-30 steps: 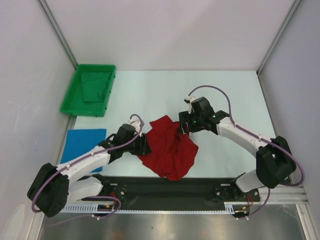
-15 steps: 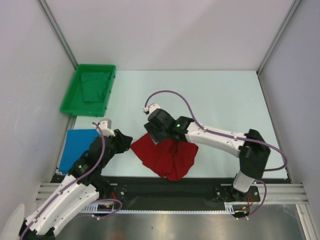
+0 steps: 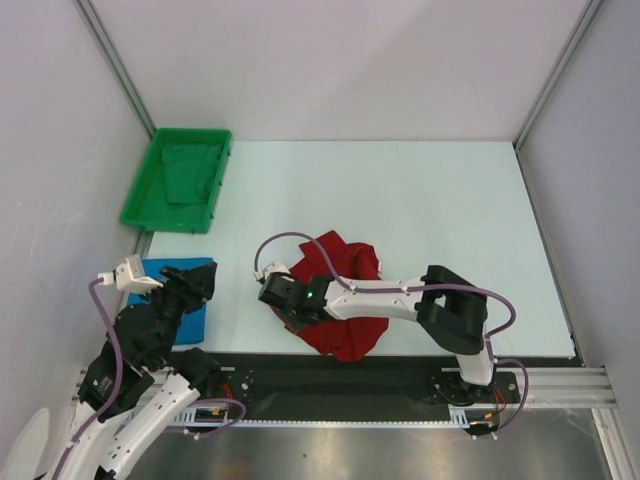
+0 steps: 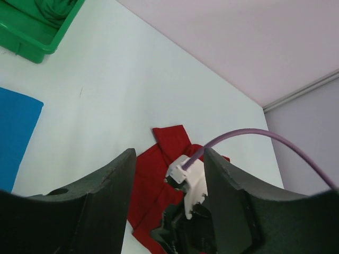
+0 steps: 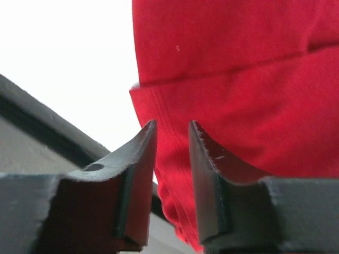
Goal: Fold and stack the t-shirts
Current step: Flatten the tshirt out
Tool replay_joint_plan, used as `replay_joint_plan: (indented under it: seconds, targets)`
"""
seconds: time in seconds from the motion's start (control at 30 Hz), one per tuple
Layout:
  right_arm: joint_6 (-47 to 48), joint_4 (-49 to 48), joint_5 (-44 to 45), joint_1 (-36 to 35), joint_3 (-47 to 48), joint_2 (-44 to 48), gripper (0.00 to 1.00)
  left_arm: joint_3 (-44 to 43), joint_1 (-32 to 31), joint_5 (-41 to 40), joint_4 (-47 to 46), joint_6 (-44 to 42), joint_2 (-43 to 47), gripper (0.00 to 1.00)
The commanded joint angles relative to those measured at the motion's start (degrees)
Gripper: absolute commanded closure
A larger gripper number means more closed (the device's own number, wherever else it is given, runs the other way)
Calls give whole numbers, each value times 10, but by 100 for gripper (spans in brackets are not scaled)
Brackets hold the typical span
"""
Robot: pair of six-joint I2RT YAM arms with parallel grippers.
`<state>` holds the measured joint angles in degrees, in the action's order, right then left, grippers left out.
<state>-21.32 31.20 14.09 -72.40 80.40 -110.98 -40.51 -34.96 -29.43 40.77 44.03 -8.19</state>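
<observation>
The deep red t-shirt [image 3: 343, 336] lies crumpled on the table near its front edge. My right arm reaches left across it. The right gripper [image 3: 283, 305] sits low at the shirt's left edge. In the right wrist view its jaws [image 5: 172, 127] stand a narrow gap apart, with the shirt's hem [image 5: 238, 79] in and behind the gap. The bright blue t-shirt [image 3: 180, 263] lies folded flat at the front left, partly hidden by my left arm. The left gripper [image 3: 190, 282] hovers over it, open and empty [image 4: 169, 159]. The left wrist view also shows the red shirt [image 4: 169, 138] and the blue one [image 4: 13, 132].
A green tray [image 3: 170, 226] holding a green cloth stands at the back left, also in the left wrist view [image 4: 37, 50]. A black rail [image 3: 340, 375] runs along the table's front edge. Grey walls close the sides and back.
My left arm let go of the red shirt's left edge and pulled back over the blue shirt. My right gripper swept from the shirt's upper right to its left edge.
</observation>
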Motion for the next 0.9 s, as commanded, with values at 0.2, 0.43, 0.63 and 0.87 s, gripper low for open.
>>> replay_joint_plan:
  seconds: [0.2, 0.43, 0.63, 0.87]
  targets:
    - [-16, -15, 6, -8, 75, -65, 57, -18, 2, -9, 33, -5, -9, 39]
    - [-18, -8, 5, -8, 78, -83, 59, -19, 2, -9, 40, -11, -2, 37]
    - [-21, -11, 26, -11, 71, -74, 71, -17, 2, -5, 40, -10, -3, 37]
    - [-19, -7, 47, -12, 71, -54, 100, -15, 2, -2, 39, -10, -16, 35]
